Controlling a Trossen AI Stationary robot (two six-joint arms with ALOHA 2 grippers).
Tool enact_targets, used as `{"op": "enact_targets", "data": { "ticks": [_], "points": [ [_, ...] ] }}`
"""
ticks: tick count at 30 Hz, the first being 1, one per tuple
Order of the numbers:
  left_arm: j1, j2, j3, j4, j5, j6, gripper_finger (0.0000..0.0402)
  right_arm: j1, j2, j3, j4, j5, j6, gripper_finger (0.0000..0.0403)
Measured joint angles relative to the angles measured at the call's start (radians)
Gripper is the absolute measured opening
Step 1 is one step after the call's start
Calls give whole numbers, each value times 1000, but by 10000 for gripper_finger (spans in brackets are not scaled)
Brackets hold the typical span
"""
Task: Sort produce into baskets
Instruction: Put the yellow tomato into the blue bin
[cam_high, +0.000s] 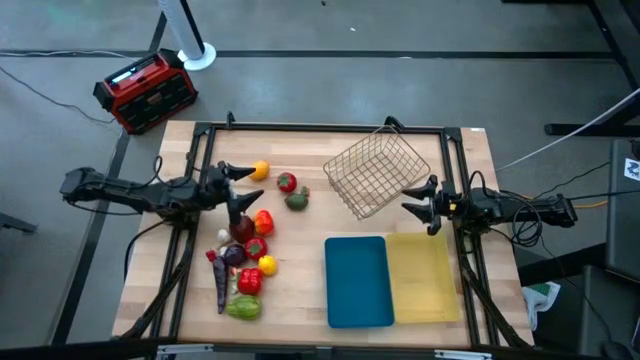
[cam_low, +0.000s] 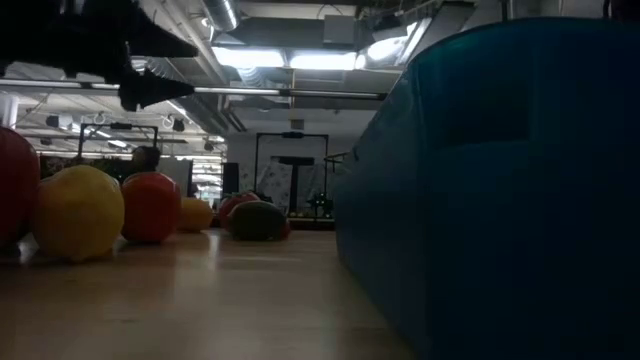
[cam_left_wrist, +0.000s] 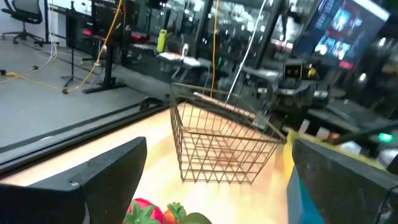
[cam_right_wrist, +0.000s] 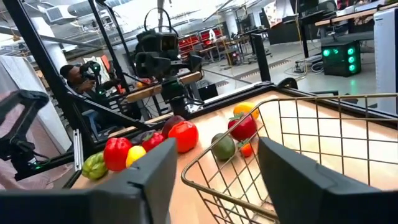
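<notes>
The produce lies in a loose group on the table's left half: an orange fruit (cam_high: 260, 170), a red one (cam_high: 287, 182), a green one (cam_high: 297, 199), and red, yellow, purple and green pieces (cam_high: 250, 265) nearer the front. My left gripper (cam_high: 243, 190) hangs open above the group's far end, pointing level toward the wire basket (cam_left_wrist: 217, 146). The wire basket (cam_high: 375, 175) rests tilted at the far right. The blue tray (cam_high: 358, 280) and yellow tray (cam_high: 423, 275) lie side by side at the near right. My right gripper (cam_right_wrist: 214, 180) is open beside the wire basket's right corner, holding nothing.
A red-and-black box (cam_high: 145, 90) stands on the floor beyond the table's far left corner. A black frame (cam_high: 330, 128) runs along the table's far edge and sides. A person (cam_right_wrist: 74, 74) sits in the room behind the left arm. Bare wood (cam_high: 300, 250) lies between produce and trays.
</notes>
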Motion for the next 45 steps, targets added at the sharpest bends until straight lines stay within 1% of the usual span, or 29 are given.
{"op": "enact_targets", "data": {
  "ticks": [3, 5, 13, 19, 25, 33, 41, 45],
  "points": [
    [0, 96, 68, -10, 4, 4, 400, 0, 0, 0, 0, 0, 0, 248],
    [0, 150, 121, -54, 16, 4, 400, 0, 0, 0, 0, -1, 0, 257],
    [0, 333, 348, -450, 69, -102, 400, 0, 0, 0, -1, -8, 0, 268],
    [0, 443, 457, -633, 142, -136, 400, 0, 0, 0, -2, -8, 0, 269],
    [0, 527, 518, -779, 234, -172, 400, 0, 0, 0, -3, -9, 0, 269],
    [0, 594, 527, -930, 318, -217, 400, 0, 0, 0, -4, -10, -1, 269],
    [0, 682, 527, -940, 347, -217, 400, 0, 0, 0, -6, -12, -6, 269],
    [0, 739, 527, -929, 401, -227, 400, 0, 0, 0, -6, -13, -7, 269]
  ]
}}
